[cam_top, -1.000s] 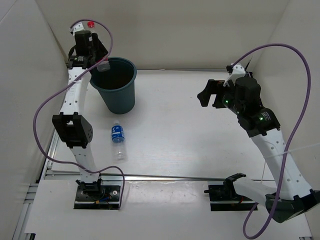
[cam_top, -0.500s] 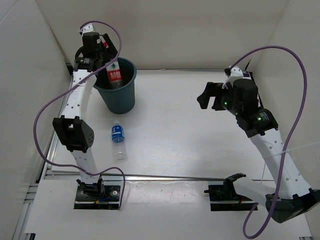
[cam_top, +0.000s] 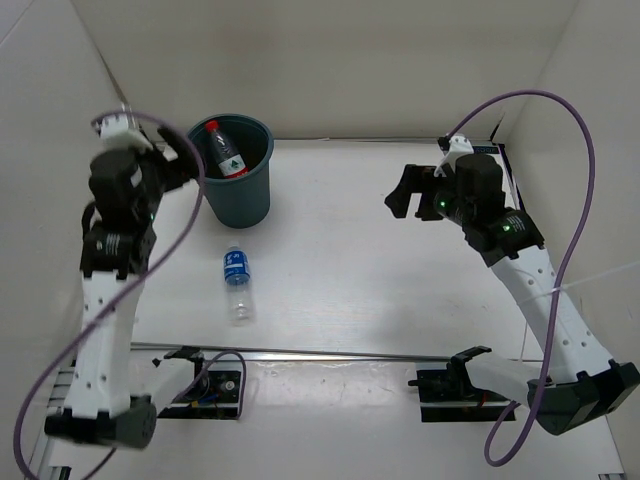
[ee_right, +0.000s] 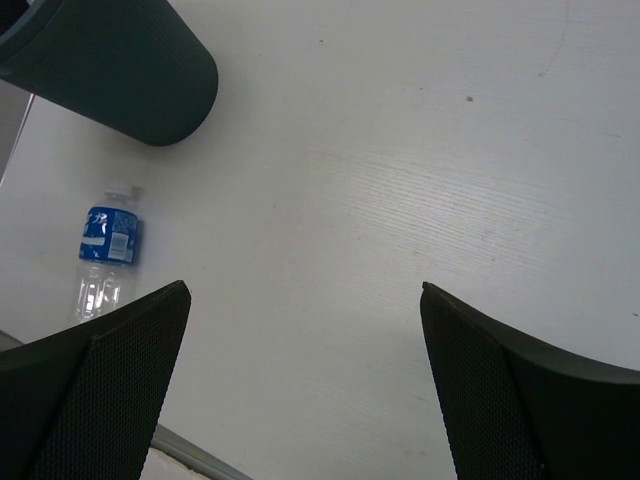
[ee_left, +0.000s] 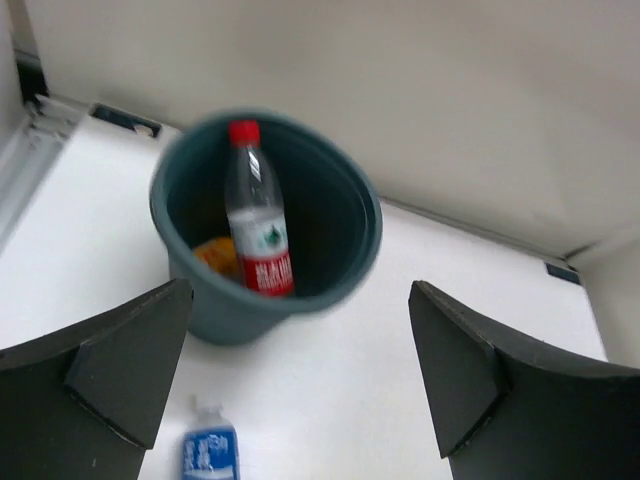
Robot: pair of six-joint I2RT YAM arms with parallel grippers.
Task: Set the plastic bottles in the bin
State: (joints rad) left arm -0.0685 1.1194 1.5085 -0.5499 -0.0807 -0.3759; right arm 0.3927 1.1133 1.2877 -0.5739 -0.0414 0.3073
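Observation:
The dark teal bin (cam_top: 250, 200) stands at the back left. A red-labelled bottle (cam_top: 222, 150) with a red cap leans inside it, and an orange object (ee_left: 218, 255) lies at its bottom beside the red-labelled bottle (ee_left: 258, 225). A blue-labelled bottle (cam_top: 236, 275) lies on the table in front of the bin. My left gripper (cam_top: 172, 162) hangs open and empty, up and left of the bin, looking down at the bin (ee_left: 345, 250) and the blue-labelled bottle (ee_left: 210, 450). My right gripper (cam_top: 405, 190) is open and empty above the table's right half.
White walls close in the table at the back and on both sides. A metal rail (cam_top: 330, 352) runs along the near edge. In the right wrist view the bin's outer wall (ee_right: 120, 70) and the blue-labelled bottle (ee_right: 105, 255) lie far to the left.
My left gripper opened over the bin and let the red-labelled bottle drop in. The left arm then swung back, away from the bin to the left. The right arm shifted slightly left.

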